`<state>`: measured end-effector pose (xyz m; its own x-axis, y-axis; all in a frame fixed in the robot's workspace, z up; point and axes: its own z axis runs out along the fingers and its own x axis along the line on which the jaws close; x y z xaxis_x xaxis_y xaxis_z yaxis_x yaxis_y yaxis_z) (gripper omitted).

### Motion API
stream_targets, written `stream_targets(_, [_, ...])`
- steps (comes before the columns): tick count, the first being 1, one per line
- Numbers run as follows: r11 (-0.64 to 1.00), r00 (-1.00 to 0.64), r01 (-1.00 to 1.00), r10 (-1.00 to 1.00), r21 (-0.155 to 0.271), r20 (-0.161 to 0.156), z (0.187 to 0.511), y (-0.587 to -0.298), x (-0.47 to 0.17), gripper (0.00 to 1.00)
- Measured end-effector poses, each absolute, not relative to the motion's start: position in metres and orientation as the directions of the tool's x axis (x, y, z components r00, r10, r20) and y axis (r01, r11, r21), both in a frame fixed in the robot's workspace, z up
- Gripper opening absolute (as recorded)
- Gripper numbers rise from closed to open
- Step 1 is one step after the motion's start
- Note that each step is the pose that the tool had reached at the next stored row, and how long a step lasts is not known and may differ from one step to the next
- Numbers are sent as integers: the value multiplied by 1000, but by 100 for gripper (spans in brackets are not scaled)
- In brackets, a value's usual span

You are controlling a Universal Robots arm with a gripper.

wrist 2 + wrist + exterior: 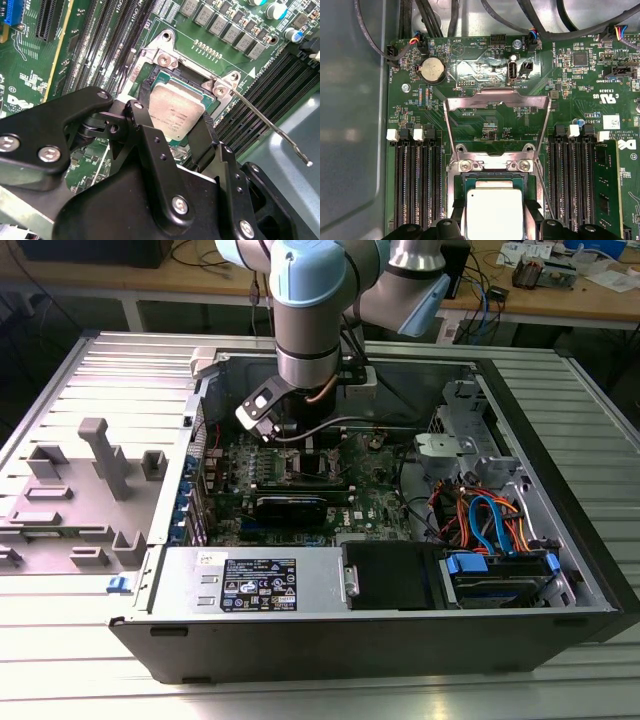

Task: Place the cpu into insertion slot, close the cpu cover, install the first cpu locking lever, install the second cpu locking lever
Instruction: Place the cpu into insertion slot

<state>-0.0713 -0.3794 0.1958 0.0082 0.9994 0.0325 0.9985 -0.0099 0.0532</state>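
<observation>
Cpu (177,112), a small flat square chip with a silvery-grey metal top, sits level and metal side up within the insertion slot (152,55), a square socket with a silvery metal rim. Whether it is fully seated I cannot tell. Being square, it has no long axis. In the first wrist view its edges (494,215) run parallel to the rim and to the long black memory slots (415,185) on either side.

The black gripper (175,117) pinches the cpu, its fingers (204,137) pressed against two opposite edges.

I judge the first step, placing, to be in hand. It calls for the chip to stay level and square to the rim as the grip is eased off.

The cpu cover (497,99), a thin silvery frame plate with a square window, is swung open away from the socket. A thin wire locking lever (265,117) juts free and unlatched.

In the exterior view the grey arm (305,330) reaches down over the green motherboard (380,490) inside the open black computer case (560,570).
</observation>
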Motion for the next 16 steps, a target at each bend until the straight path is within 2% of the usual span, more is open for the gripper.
stream_targets(8, [-21, 19, 998, 999, 53, 33, 196, -379, -71, 54])
stream_targets(12, [-20, 19, 998, 1000, 53, 19, 196, -379, -71, 54])
stream_targets(16, [-20, 19, 998, 1000, 53, 18, 196, -378, -71, 54])
